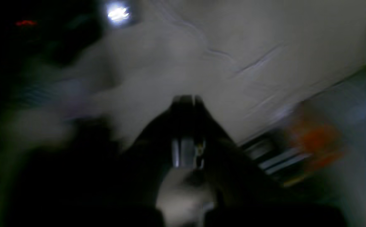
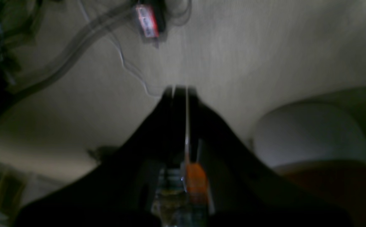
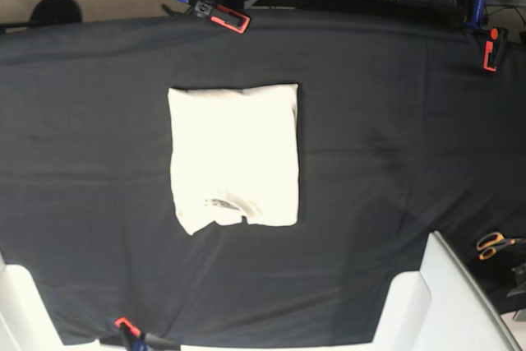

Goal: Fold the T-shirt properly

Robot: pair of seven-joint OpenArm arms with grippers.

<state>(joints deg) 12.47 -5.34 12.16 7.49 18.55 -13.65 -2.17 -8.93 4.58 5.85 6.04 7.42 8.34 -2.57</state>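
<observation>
The T-shirt (image 3: 234, 156) lies on the black tablecloth (image 3: 378, 145) as a neat cream rectangle, left of centre in the base view. A small dark mark shows near its front edge. Neither gripper reaches into the base view; white panels show at the bottom right (image 3: 444, 302) and bottom left (image 3: 16, 310) corners, well away from the shirt. In the dark, blurred left wrist view, my left gripper (image 1: 186, 99) is shut with nothing visible between its fingers. My right gripper (image 2: 179, 90) is likewise shut and empty, over a pale surface with cables.
Red-and-black clamps pin the cloth at the back left (image 3: 223, 16), the back right (image 3: 491, 48) and the front edge (image 3: 131, 333). Orange-handled scissors (image 3: 496, 244) lie at the right edge. Cables and equipment run along the back.
</observation>
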